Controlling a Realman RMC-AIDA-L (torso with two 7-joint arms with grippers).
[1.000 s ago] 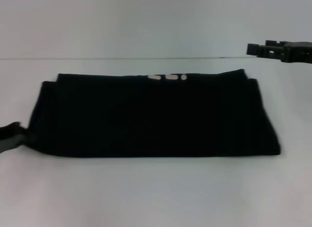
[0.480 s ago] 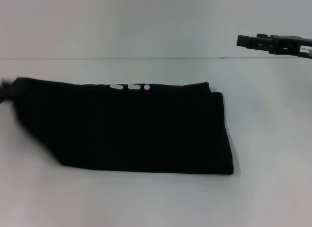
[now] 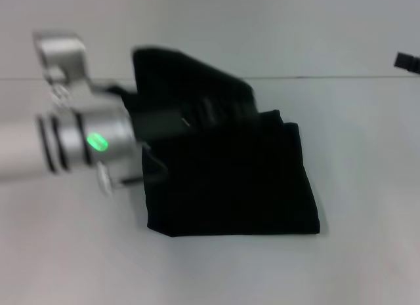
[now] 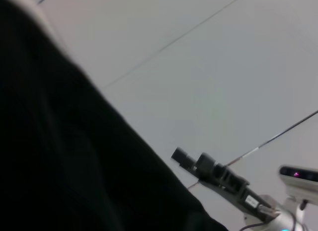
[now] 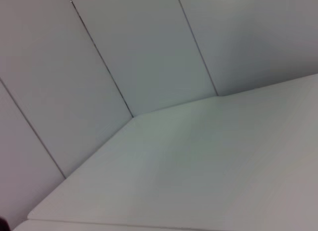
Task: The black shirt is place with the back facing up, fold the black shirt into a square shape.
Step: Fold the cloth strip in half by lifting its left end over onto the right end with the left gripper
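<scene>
The black shirt (image 3: 236, 180) lies mid-counter (image 3: 216, 272), its left end lifted by the left gripper (image 3: 154, 131) toward the right edge; its fingers are closed on the shirt. The right gripper (image 3: 407, 61) waits far right.

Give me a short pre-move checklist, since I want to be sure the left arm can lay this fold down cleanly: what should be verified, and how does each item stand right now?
1. Left hand has the black shirt: ok, a flap is lifted off the table at its wrist; the fingers are closed on the fabric.
2. Raised flap is over the lying part: ok, it stands above the shirt's left portion.
3. Lower layers flat: ok on the right and front edges; under the flap cannot tell.
4. Right hand out of the way: ok, up at the far right edge, apart from the shirt.
5. Square result: not ok yet, fold unfinished.
</scene>
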